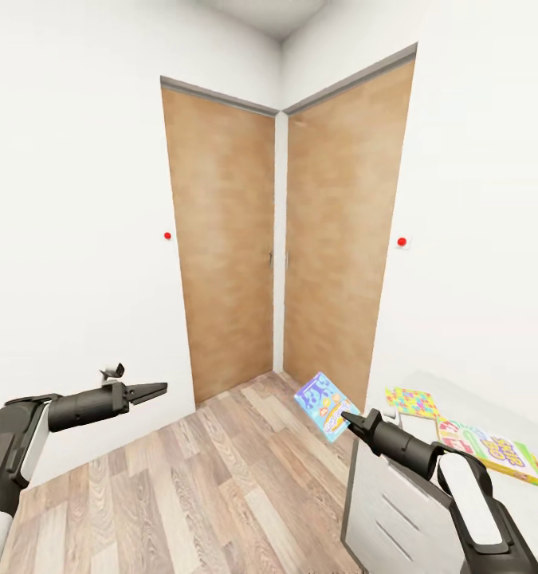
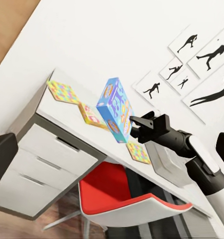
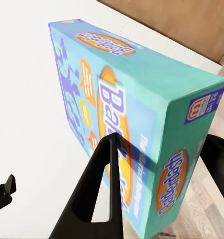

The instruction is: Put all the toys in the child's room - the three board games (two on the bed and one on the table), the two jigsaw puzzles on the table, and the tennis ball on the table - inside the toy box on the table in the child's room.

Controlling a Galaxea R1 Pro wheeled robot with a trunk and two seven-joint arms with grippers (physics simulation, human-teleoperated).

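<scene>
One blue board game point(image 1: 326, 406) clamped in right fingers point(image 3: 99, 191) beyond table point(image 1: 492, 399) edge; left fingers point(image 1: 151, 391) wide apart.

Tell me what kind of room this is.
Probably a child's bedroom or playroom. A white desk with drawers holds colourful jigsaw puzzles and a board game, black baseball-player silhouettes hang on the wall, and the right gripper holds a blue board game.

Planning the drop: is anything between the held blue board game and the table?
Nothing visible does. The right gripper holds the blue board game in open air beside the table; the toy box isn't identifiable.
</scene>
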